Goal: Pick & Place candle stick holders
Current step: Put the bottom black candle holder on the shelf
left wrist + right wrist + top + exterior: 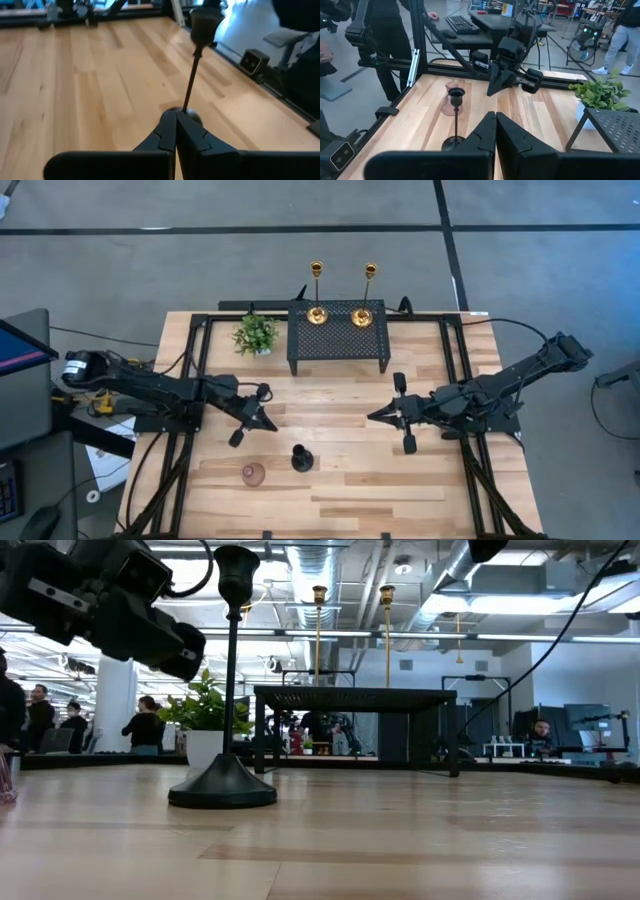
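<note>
A black stemmed candle stick holder (300, 458) stands upright on its round base (222, 790) near the table's front. A squat pinkish-brown holder (254, 473) sits on the table to its left; it also shows in the right wrist view (449, 104). Two gold holders (317, 310) (362, 315) stand on the black mesh stand (338, 340). My left gripper (268, 422) is shut and empty, above and left of the black holder, whose stem (191, 80) shows just past its fingertips. My right gripper (374, 417) is shut and empty, to the holder's right.
A small green potted plant (256, 333) stands left of the mesh stand at the table's far side. The table's metal frame rails (450, 360) run along both sides. People and desks show in the room behind the table.
</note>
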